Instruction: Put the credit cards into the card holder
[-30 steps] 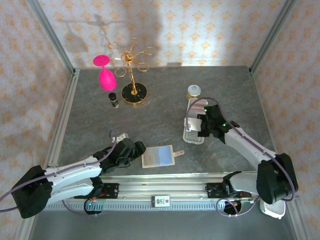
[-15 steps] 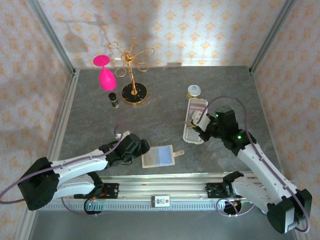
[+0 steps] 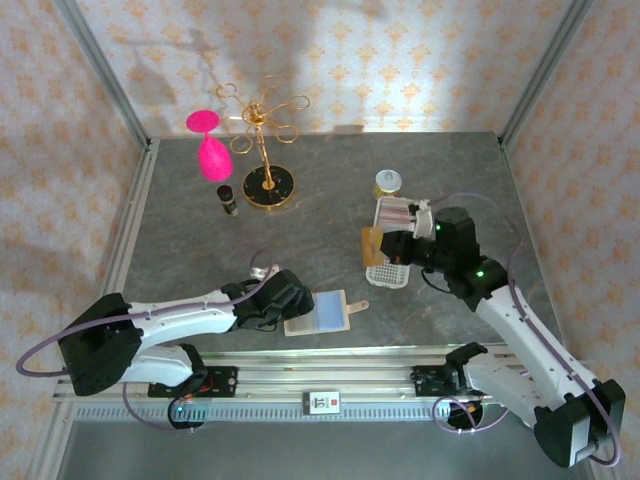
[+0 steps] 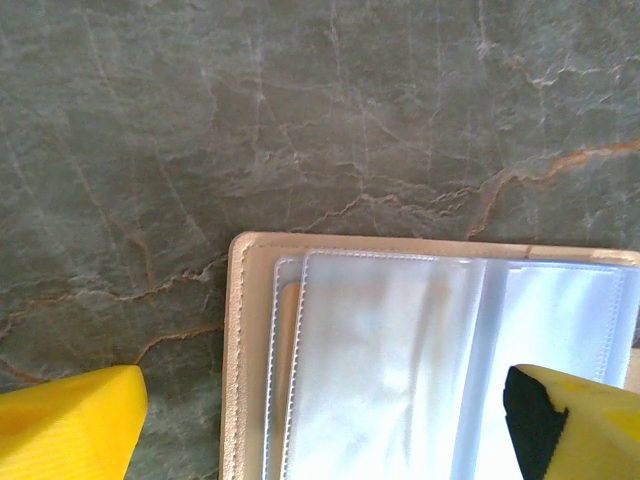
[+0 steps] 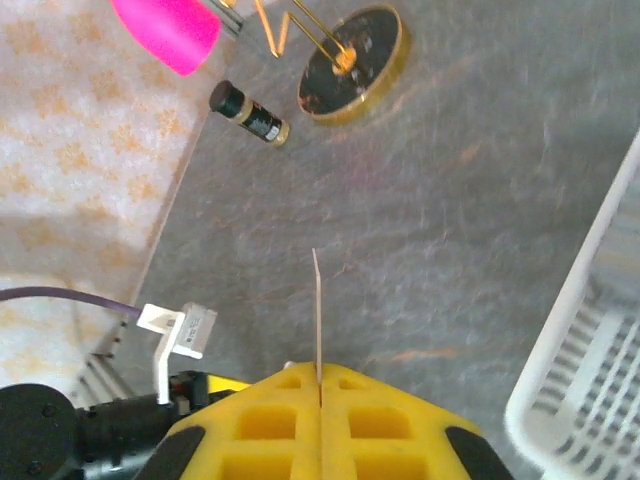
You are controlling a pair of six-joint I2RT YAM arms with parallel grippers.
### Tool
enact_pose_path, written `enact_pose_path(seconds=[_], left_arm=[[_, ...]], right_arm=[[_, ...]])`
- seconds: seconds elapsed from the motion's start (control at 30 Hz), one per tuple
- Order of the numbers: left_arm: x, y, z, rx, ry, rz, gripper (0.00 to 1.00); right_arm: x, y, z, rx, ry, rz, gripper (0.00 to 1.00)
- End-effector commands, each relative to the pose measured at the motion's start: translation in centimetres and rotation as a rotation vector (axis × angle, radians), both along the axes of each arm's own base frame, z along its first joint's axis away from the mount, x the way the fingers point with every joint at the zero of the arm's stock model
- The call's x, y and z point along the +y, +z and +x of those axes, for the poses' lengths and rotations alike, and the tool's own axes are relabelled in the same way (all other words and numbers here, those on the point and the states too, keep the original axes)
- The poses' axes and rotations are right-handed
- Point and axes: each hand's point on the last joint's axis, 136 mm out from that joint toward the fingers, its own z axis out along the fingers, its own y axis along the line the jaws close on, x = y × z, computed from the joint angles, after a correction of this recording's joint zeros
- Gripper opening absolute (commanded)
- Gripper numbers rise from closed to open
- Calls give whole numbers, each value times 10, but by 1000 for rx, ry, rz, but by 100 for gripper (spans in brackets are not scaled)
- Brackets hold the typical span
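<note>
No readable txt; white tag on rail too small

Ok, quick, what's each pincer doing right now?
Left pincer: open, above the card holder.
Right pincer: closed on a credit card.

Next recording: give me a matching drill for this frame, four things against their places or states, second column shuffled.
1 card holder
2 credit card
3 small dark bottle
4 pale-lidded jar

A just behind the white tray
B clamped in the right tool
C lying open, flat
D left of the gold stand

Pairs: 1-C, 2-B, 3-D, 4-A
</note>
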Motion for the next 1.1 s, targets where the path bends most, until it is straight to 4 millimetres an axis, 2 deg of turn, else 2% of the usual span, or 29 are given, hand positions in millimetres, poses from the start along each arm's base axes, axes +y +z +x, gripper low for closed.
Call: enact_pose_path(seconds=[0.0,0.23,0.7,1.07], left_arm=[[7,-2,-2,6,7,50,92],[0,-9,-10,33,-25,6,80],[-5,-23,-14,65,-61,20,67],[-4,-34,-19,81,-70,26,45]], right_arm=[[7,-3,-9,183,-85,225,0],[15,-46,-26,315,-112,274,0],[33,-90,-47,380,-91,227,0],[78,-104,-54,330,5,143,0]])
